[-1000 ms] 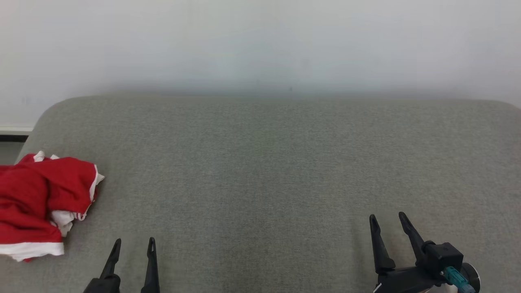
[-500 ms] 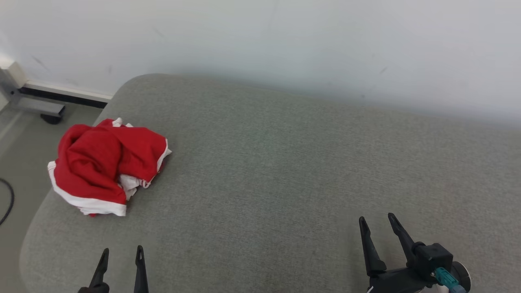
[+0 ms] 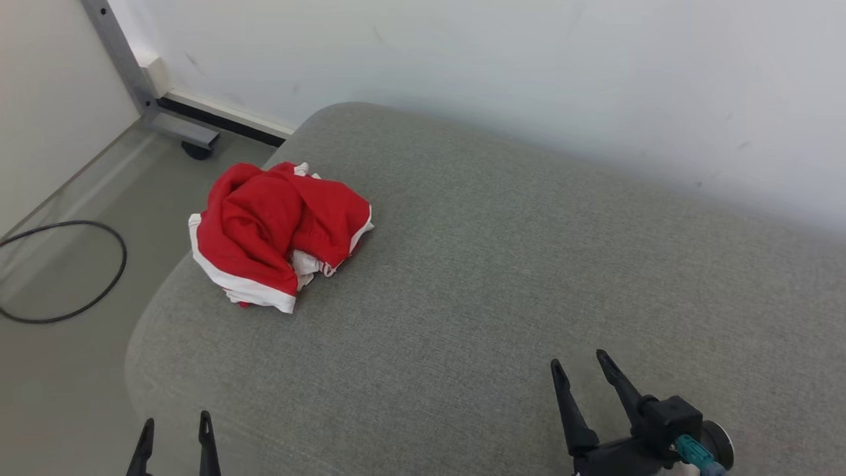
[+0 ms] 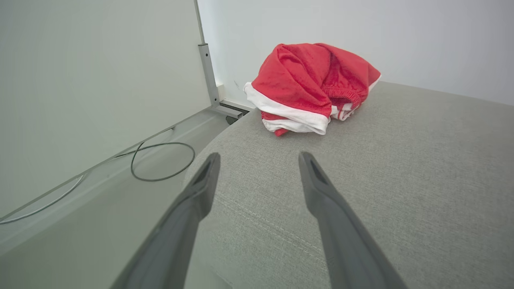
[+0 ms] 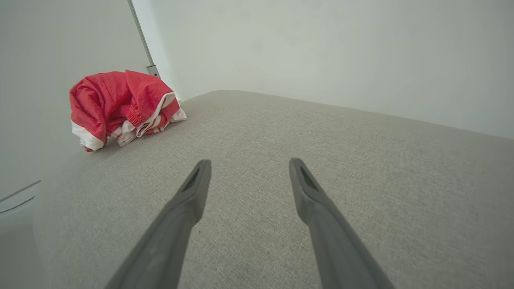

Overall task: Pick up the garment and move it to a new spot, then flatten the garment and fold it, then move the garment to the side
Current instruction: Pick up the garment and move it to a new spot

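The crumpled red garment (image 3: pixel 277 231) lies near the worktop's (image 3: pixel 496 264) left end, well apart from the left end effector (image 3: pixel 176 418) and right end effector (image 3: pixel 577 357), both spread and empty.

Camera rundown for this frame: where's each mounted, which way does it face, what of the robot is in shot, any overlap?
Head view: on the head, facing forward and down at the cushion and garment; left gripper lower left, right gripper lower right, jaws apart.
Left wrist view: on the left wrist, facing along its fingers, over the cushion's edge to the garment.
Right wrist view: on the right wrist, facing along its fingers across the cushion, garment far left.
Both wrist views share the garment on the cushion.
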Robot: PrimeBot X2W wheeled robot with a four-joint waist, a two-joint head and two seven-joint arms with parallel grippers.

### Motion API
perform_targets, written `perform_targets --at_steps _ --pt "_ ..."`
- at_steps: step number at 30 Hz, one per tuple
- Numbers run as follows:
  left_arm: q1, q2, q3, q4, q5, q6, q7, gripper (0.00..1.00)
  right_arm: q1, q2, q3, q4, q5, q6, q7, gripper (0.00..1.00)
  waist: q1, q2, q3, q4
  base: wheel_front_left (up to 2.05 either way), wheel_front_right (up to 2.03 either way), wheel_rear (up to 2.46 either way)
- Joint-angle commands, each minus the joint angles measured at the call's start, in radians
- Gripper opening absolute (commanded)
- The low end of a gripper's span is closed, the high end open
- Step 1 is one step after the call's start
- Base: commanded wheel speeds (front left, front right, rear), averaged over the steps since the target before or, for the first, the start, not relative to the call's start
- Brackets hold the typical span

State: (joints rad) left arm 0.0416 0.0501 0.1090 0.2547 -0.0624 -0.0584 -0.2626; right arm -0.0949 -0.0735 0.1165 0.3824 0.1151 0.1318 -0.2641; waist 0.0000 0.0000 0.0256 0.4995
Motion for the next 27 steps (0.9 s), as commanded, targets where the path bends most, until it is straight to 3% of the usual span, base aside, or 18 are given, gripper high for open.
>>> perform_targets --at_steps 1,14,27 --pt "0.012 0.001 0.006 -0.012 -0.016 0.008 -0.004 1.00 -0.017 -0.003 0.013 0.006 0.008 -0.002 0.000 1.00 0.0000 0.0000 0.017 0.030 0.00 0.00 0.00" --pt "0.048 0.001 0.023 -0.057 -0.043 0.048 -0.004 1.00 -0.066 -0.017 0.069 0.033 0.025 -0.002 0.000 1.00 0.0000 0.0000 0.041 0.041 0.00 0.00 0.00" --pt "0.004 0.001 0.002 -0.010 -0.071 0.034 -0.003 1.00 -0.033 -0.024 0.045 0.016 0.017 -0.002 0.000 1.00 0.0000 0.0000 0.051 0.035 0.00 0.00 0.00"
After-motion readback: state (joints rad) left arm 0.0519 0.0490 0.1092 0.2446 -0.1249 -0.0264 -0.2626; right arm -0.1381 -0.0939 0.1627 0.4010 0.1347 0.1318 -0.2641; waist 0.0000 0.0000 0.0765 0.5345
